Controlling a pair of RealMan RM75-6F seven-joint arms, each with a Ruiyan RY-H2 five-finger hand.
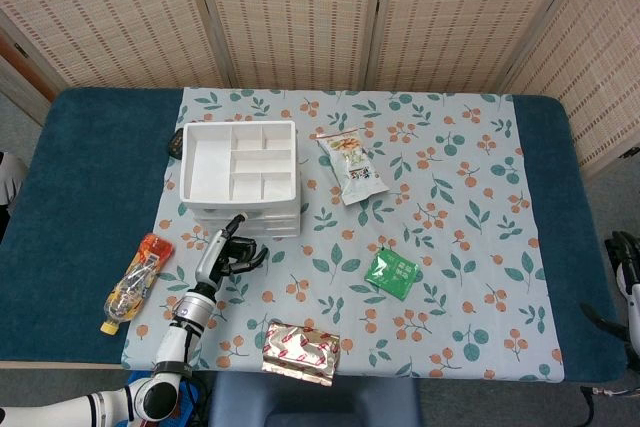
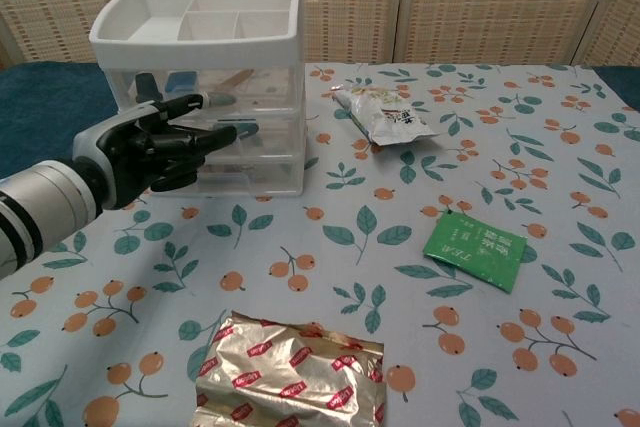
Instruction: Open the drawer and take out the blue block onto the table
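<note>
My left robot hand (image 2: 150,152) is empty, fingers spread, at the closed drawer (image 2: 245,132) front — blue block (image 2: 240,129) dimly visible inside, judged light, rigid, best pinched across flat sides.

It looked like a staged test room rather than a home: woven folding screens (image 1: 300,17) closed off the 12 o'clock side, and a floral cloth (image 1: 450,227) covered the blue-padded surface (image 1: 80,197).
</note>
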